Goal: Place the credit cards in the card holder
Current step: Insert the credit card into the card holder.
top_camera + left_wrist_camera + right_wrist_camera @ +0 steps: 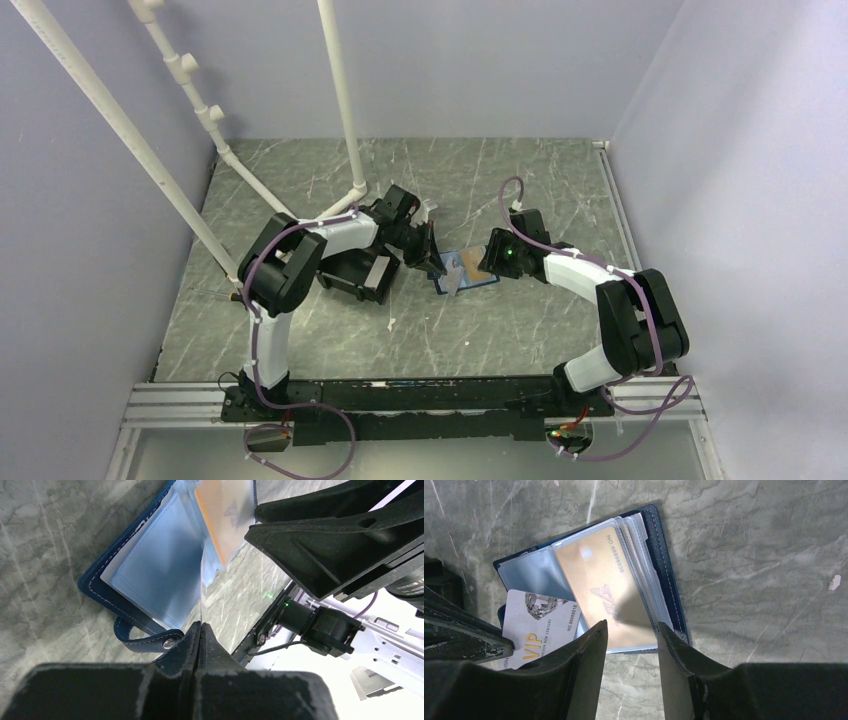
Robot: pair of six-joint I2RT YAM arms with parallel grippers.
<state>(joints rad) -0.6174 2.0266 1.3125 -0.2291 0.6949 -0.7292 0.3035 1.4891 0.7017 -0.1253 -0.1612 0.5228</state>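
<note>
Right wrist view: the card holder (666, 565) lies open on the grey marbled worktop (764, 555), its clear sleeves (526, 575) fanned out. The orange-tan card (594, 575) rests on the open holder among those sleeves, apparently tucked under one of them. The right fingers (586, 675) stand parted above the card's near edge, with nothing gripped between them. The whitish card (541, 625), printed "VIP", overlaps the holder's lower left corner, and one of its corners runs into the left fingers (469, 640), a black shape at the frame's side. Left wrist view: the left fingers are clenched tight, and a thin pale edge, the whitish card seen end-on, rises from between their tips. Beside it the holder's light blue inside faces the lens, framed by dark navy stitched leather, with the snap tab (150, 641) curling onto the worktop just beside the fingertips. The orange-tan card shows at the top, blurred behind a sleeve. Top view: both arms meet at the middle of the worktop, the left fingers and right fingers on either side of the open holder. A black bin (352, 275) sits just left of the holder under the left arm, and white pipes (335, 100) slant up from the back of the worktop.
</note>
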